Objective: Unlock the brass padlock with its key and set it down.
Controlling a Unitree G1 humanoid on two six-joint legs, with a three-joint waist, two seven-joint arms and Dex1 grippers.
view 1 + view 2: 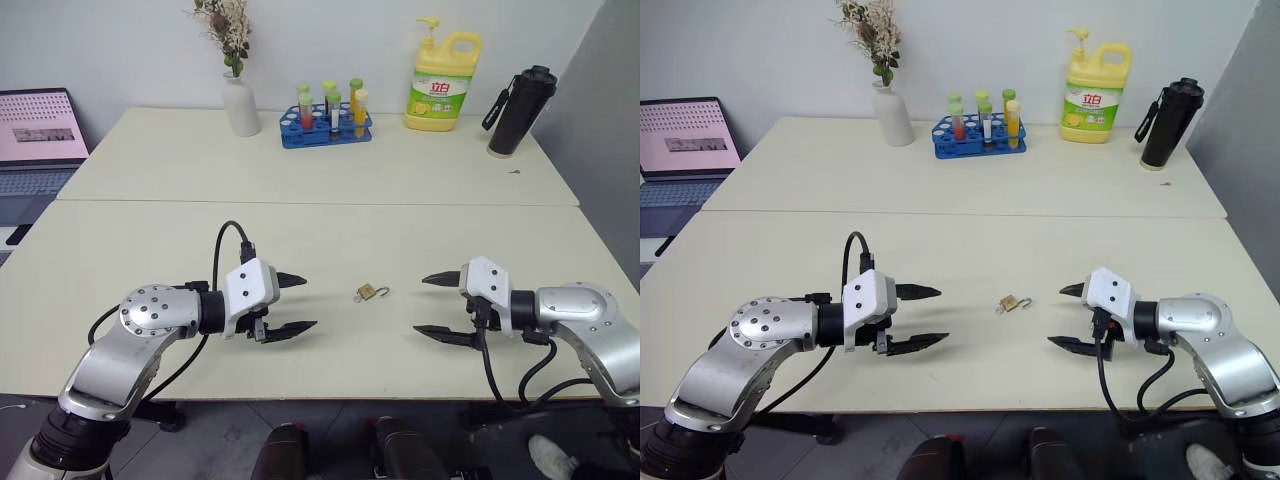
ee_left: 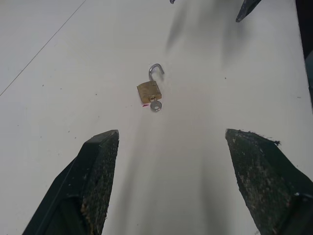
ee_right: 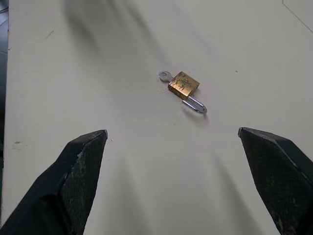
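The brass padlock lies on the tabletop between the left end effector and the right end effector, both spread wide and empty. Its shackle hangs open, the key in its base; the task looks finished. The keyway itself is too small to make out.

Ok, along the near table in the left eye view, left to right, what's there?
Left gripper, open → padlock lying on the table with its shackle sprung and the key in it → right gripper, open.
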